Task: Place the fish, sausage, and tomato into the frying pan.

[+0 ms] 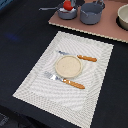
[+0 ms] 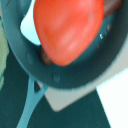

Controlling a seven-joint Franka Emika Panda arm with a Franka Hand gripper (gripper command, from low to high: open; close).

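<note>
The frying pan (image 1: 66, 14) stands on the tan board at the back, its thin handle (image 1: 47, 8) pointing to the exterior view's left. My gripper (image 1: 71, 2) is right above it at the frame's top edge, shut on the red tomato (image 1: 67, 6), which hangs just over the pan. In the wrist view the tomato (image 2: 65, 30) fills the middle, over the pan's dark floor (image 2: 100, 60). The white fish (image 2: 30, 31) and the dark reddish sausage (image 2: 46, 56) lie in the pan, partly hidden under the tomato. My fingers do not show in the wrist view.
A deeper grey pot (image 1: 92, 13) stands beside the pan on the board (image 1: 107, 31), and another vessel (image 1: 123, 17) is at the exterior view's right edge. A striped placemat (image 1: 35, 82) holds a tan plate (image 1: 68, 66), a fork (image 1: 67, 81) and a knife (image 1: 82, 57).
</note>
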